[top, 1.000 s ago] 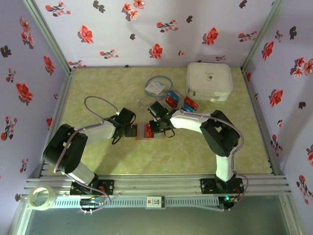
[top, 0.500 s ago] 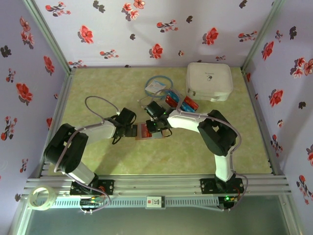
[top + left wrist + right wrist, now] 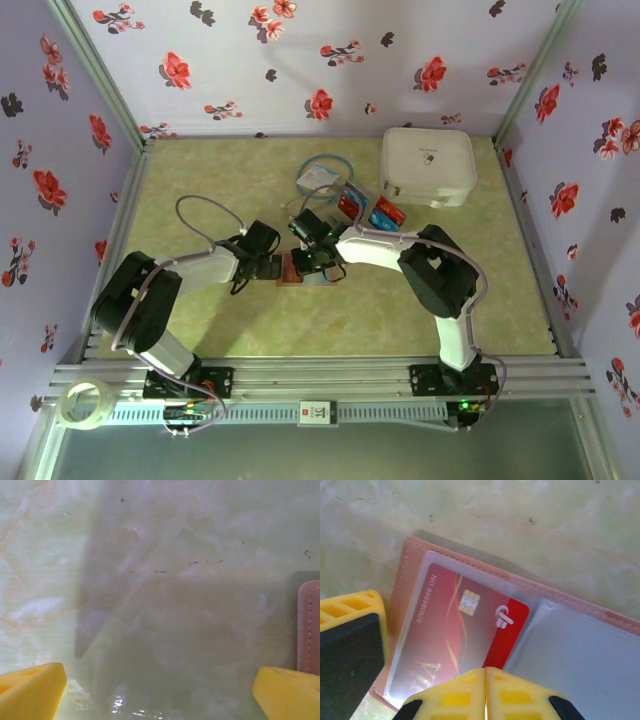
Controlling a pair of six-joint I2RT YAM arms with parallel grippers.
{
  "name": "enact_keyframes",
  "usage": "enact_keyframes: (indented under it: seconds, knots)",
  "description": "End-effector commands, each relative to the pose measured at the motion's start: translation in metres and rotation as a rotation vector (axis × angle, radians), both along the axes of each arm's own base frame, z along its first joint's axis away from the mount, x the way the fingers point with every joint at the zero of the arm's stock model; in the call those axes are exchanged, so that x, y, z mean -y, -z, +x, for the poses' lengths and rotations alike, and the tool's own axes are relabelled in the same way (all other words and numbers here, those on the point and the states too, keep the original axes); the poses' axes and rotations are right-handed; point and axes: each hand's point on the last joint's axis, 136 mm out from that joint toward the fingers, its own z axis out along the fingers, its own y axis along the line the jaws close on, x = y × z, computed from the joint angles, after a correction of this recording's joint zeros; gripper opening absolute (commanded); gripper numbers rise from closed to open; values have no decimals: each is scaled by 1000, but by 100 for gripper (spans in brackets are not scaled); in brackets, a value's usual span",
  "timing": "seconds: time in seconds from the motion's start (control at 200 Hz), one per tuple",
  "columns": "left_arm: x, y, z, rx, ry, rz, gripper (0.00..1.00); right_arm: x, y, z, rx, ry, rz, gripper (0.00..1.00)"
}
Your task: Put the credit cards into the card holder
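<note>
Lying open near the middle of the surface (image 3: 160, 570), the card holder (image 3: 404, 575) has one red credit card (image 3: 455, 630) partly inside its clear sleeve (image 3: 580, 655). The right claw (image 3: 485, 690), pressed together, sits at that card's edge. The left claw (image 3: 160, 695) is spread wide, just beside the holder. More credit cards (image 3: 388, 212) lie toward the far edge.

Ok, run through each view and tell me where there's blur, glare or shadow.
Top external: evenly lit, sharp, soft shadows under the arms. Left wrist: soft focus, a grey shadow band across the table, small glare at the bottom, blurred yellow fingers. Right wrist: the red card is hazed by the clear sleeve of the card holder; the right gripper is slightly soft.
</note>
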Motion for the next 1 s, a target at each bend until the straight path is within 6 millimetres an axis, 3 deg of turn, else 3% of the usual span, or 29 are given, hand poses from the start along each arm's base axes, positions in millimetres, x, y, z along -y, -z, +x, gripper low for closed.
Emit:
enact_keyframes:
  seconds: [0.0,0.21,0.32,0.995]
  knots:
    - [11,19,-6,-44,35,-8,100,-9,-10,0,9,-6,36,9]
    - [7,10,-6,-28,28,-13,100,22,-30,14,74,60,22,9]
    - [4,6,-5,-19,21,-16,100,29,-33,19,75,77,36,9]
    - [-3,16,-4,-35,13,5,100,4,-11,23,4,72,102,6]
